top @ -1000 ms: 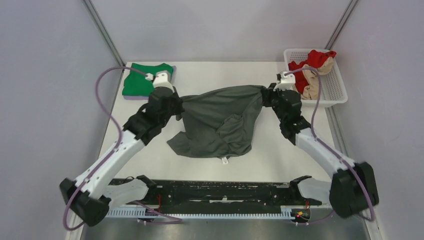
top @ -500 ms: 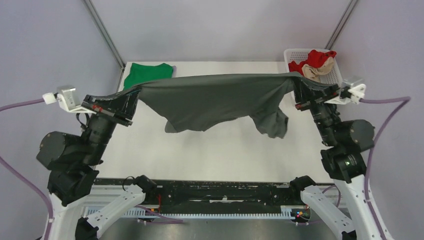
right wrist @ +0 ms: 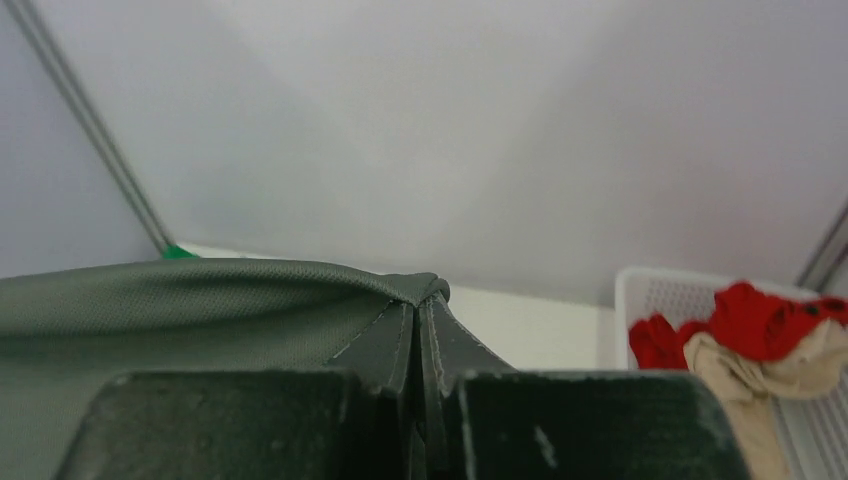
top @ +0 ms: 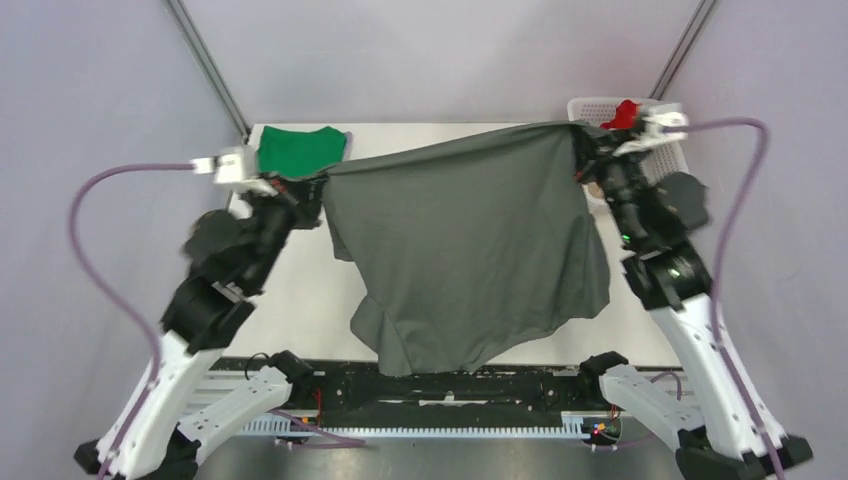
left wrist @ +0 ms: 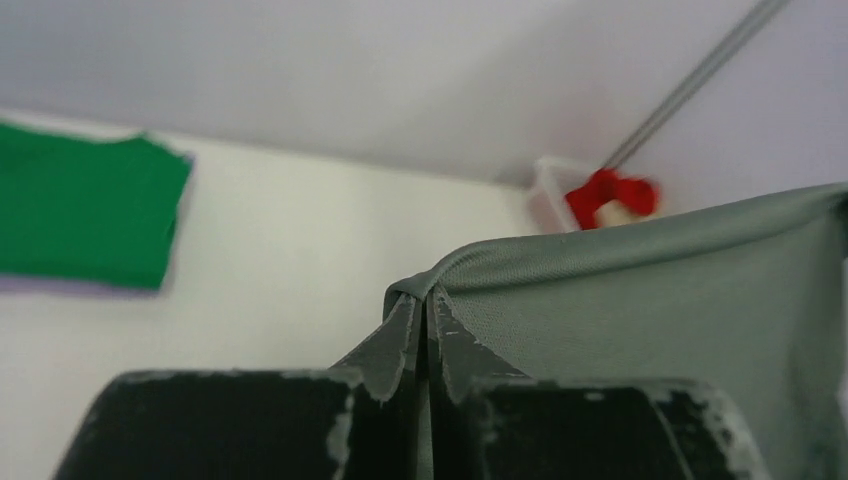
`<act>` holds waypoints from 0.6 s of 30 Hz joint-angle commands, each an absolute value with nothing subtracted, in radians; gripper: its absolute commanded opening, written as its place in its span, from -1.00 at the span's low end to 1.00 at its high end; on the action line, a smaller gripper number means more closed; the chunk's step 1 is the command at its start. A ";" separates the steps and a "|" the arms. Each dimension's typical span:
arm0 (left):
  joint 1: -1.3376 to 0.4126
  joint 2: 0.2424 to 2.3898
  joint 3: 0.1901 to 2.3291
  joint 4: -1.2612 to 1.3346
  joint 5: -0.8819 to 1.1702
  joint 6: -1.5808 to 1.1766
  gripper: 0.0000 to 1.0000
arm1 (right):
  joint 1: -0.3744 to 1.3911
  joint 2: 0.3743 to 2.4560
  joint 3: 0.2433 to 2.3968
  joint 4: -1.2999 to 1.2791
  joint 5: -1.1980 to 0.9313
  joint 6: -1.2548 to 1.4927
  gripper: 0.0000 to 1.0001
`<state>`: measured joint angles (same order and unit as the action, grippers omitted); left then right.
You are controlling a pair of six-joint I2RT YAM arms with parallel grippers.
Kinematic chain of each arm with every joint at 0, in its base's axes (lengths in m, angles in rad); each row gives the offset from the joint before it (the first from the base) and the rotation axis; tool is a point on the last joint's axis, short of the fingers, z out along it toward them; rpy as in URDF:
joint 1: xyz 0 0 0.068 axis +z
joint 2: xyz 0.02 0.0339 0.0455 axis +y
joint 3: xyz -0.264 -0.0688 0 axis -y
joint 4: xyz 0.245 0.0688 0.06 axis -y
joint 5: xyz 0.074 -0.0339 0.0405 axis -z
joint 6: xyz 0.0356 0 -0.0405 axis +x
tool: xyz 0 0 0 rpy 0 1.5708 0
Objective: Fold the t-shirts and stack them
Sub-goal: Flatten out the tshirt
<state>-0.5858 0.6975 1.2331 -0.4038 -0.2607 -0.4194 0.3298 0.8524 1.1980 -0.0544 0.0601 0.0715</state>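
The dark grey t-shirt [top: 470,250] hangs spread in the air between both arms, its lower edge drooping toward the near side of the table. My left gripper [top: 318,185] is shut on its left top corner [left wrist: 425,295]. My right gripper [top: 580,150] is shut on its right top corner [right wrist: 425,292]. The bright green t-shirt [top: 297,148] lies folded flat at the table's far left corner and shows in the left wrist view as a green t-shirt [left wrist: 85,215].
A white lattice basket [top: 590,105] stands at the far right, mostly hidden behind the right arm, with a red garment [top: 625,112] in it. In the right wrist view the basket [right wrist: 640,300] holds red [right wrist: 760,320] and beige cloth [right wrist: 740,385].
Both arms lifted the grey shirt off the table, stretched it wide, then swung it so it now hangs as a broad sheet, draping toward the near edge.
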 commanded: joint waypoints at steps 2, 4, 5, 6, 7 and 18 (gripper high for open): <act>-0.576 1.030 1.024 -0.401 -0.629 -0.442 -0.80 | 0.321 1.158 1.084 0.015 0.239 -0.004 -1.00; -0.550 1.190 0.986 -0.358 -0.635 -0.466 -0.76 | 0.308 1.336 1.095 0.059 0.244 -0.020 -1.00; -0.533 1.260 0.975 -0.328 -0.610 -0.480 -0.55 | 0.301 1.455 1.123 0.066 0.230 -0.017 -1.00; -0.509 1.344 0.978 -0.313 -0.578 -0.489 -0.52 | 0.298 1.553 1.173 0.064 0.217 -0.011 -1.00; -0.491 1.413 0.998 -0.311 -0.533 -0.500 -0.52 | 0.296 1.673 1.220 0.060 0.211 -0.006 -0.96; -0.465 1.530 1.121 -0.314 -0.395 -0.476 0.99 | 0.296 1.901 1.415 0.044 0.239 0.037 0.96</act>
<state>-0.4618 1.6211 1.0718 -0.3748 -0.4332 -0.4656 0.2962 2.0689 1.4193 -0.0525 0.2020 0.0158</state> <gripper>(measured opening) 0.993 0.979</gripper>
